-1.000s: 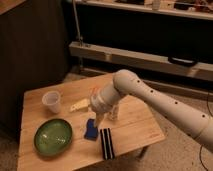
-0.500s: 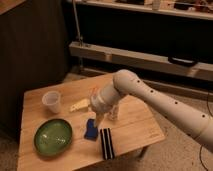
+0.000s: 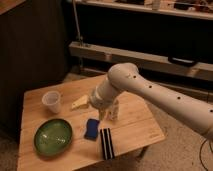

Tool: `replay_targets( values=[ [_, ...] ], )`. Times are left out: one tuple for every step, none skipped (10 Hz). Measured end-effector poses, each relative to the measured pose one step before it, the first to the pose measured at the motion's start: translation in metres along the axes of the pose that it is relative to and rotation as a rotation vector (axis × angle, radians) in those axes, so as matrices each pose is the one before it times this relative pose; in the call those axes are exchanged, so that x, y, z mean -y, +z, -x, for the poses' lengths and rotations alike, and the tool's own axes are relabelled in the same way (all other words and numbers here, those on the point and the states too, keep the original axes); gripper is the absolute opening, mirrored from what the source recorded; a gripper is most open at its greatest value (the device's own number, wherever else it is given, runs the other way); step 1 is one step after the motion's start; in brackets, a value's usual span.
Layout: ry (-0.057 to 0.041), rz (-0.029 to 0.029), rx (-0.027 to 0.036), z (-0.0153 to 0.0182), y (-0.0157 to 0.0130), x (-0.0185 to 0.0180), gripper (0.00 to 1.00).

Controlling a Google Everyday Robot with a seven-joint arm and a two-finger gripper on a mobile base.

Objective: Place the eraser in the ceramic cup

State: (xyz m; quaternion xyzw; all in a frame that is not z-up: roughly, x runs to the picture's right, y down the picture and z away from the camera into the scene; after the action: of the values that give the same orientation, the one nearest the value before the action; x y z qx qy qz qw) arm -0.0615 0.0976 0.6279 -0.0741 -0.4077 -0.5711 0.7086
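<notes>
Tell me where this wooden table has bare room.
Free: the right end of the table, beyond the black striped eraser and the open gripper hovering mid-table. Crowded: the small whitish cup, round green plate and blue pad fill the left and centre.

Arm (image 3: 150,92) outstretched; tool (image 3: 108,114) downward at centre, fingers apart.
</notes>
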Motion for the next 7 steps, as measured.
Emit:
replay_targets(
  values=[
    [0.01404, 0.05498, -0.03610, 0.00117, -0.00865, -0.01893, 0.80],
    [0.01620, 0.04731, -0.02482, 0.00269, -0.00433, -0.02048, 0.80],
    [0.02594, 0.03536, -0.01623, 0.00169, -0.00031, -0.02282, 0.80],
    [0.01768, 0.01338, -0.00649, 0.00025, 0.00033, -0.01221, 0.80],
    [-0.00219, -0.00039, 0.00135, 0.00026, 0.00062, 0.00102, 0.80],
    [-0.00178, -0.00046, 0.00050, 0.00026, 0.00007, 0.00095, 0.80],
    [0.00077, 0.00010, -0.00004, -0.00017, 0.00006, -0.00035, 0.80]
  ],
)
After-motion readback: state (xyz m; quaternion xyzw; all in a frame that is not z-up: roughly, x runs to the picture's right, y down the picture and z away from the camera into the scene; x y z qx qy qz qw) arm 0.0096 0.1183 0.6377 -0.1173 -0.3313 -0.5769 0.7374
